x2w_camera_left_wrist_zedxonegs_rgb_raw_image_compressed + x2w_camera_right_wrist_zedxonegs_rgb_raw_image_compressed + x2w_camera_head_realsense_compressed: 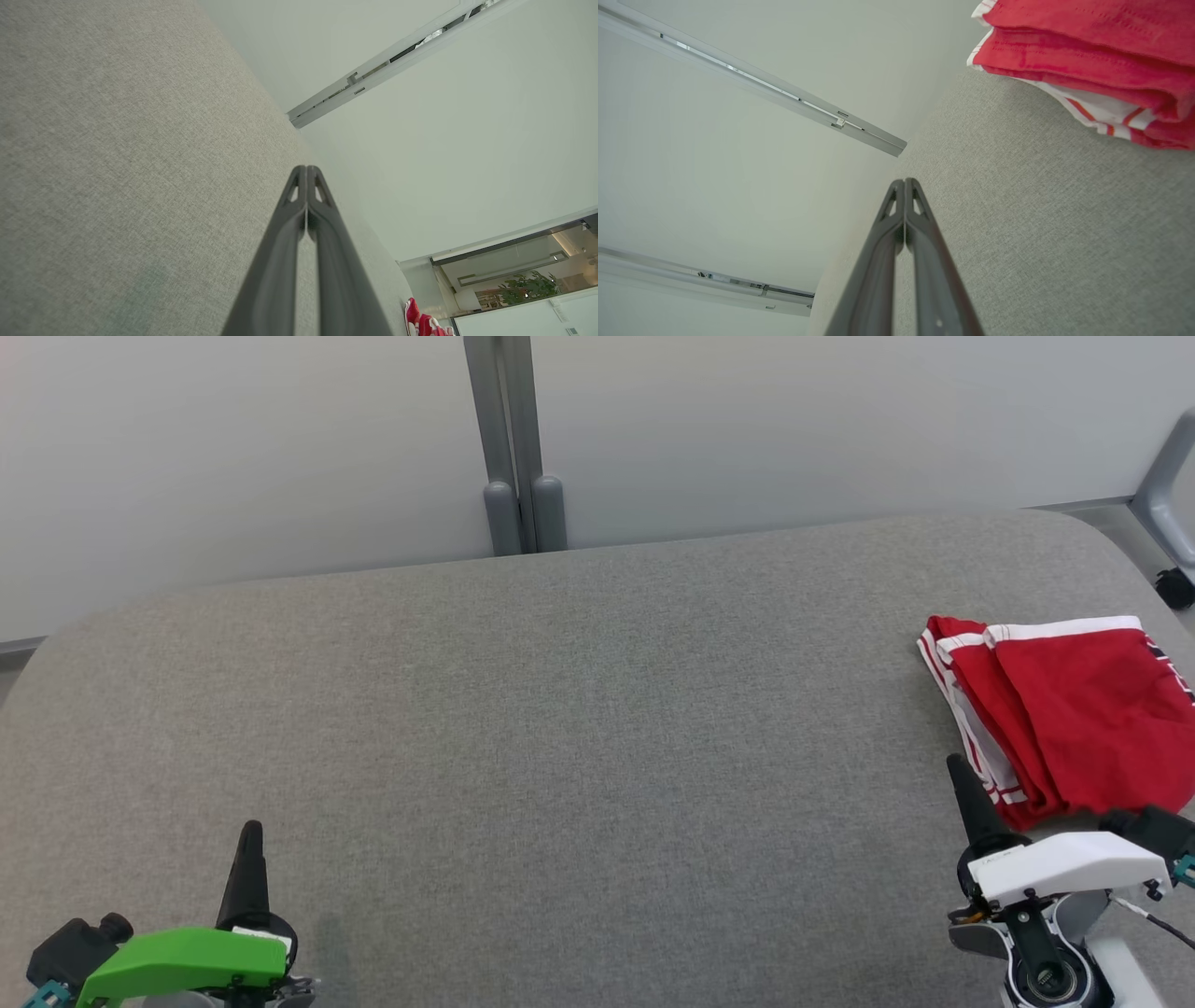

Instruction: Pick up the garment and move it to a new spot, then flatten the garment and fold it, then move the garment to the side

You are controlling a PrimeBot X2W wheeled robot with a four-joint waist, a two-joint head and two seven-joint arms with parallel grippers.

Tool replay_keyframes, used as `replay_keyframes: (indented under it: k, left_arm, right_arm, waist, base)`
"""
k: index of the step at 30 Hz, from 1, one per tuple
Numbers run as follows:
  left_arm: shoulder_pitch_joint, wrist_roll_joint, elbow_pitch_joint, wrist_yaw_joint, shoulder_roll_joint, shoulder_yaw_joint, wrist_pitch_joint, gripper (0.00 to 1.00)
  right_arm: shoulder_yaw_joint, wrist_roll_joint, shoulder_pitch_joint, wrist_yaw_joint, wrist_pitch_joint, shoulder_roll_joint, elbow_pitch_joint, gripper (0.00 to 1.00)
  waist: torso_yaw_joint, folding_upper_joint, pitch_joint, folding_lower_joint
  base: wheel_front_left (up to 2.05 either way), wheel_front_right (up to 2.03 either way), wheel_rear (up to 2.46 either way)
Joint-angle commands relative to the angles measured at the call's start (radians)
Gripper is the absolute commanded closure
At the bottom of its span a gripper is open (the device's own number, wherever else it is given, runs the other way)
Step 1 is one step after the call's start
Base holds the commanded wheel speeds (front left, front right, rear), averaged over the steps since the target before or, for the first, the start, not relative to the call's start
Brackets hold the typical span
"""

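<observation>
Since the grey tabletop curves away at its right end, the folded red garment there could slip off.
Its layers lie loose; the right tool, fingers pressed together and empty, stands just beside its near corner, where a stray brush could spill the fold. The left tool, likewise closed and empty, is well apart.

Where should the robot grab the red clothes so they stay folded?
Probably grip the garment by its striped edge at the near left corner. The layers lie stacked there, so one pinch could catch them all. Come in low along the table from the near left with the right tool, which is shut close by that corner and must open first.
</observation>
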Motion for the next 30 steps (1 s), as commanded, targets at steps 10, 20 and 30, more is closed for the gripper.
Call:
replay_keyframes:
  k: [10, 20, 30]
  left_arm:
    - [-0.037, -0.11, -0.016, -0.007, -0.004, 0.015, 0.032, 1.0]
    - [-0.048, -0.196, -0.021, -0.008, -0.008, 0.023, 0.056, 1.0]
    - [-0.056, -0.273, -0.025, -0.01, -0.011, 0.03, 0.078, 1.0]
  right_arm:
    - [-0.036, 0.098, -0.011, 0.0, 0.031, 0.016, -0.023, 1.0]
    - [-0.061, 0.173, -0.009, 0.0, 0.057, 0.032, -0.031, 1.0]
    - [-0.083, 0.241, -0.007, 0.0, 0.079, 0.046, -0.037, 1.0]
  waist:
    - [0.007, 0.0, 0.006, 0.0]
    - [0.013, 0.0, 0.013, 0.0]
    - [0.019, 0.0, 0.019, 0.0]
  base:
    - [0.0, 0.0, 0.0]
    - [0.0, 0.0, 0.0]
    - [0.0, 0.0, 0.0]
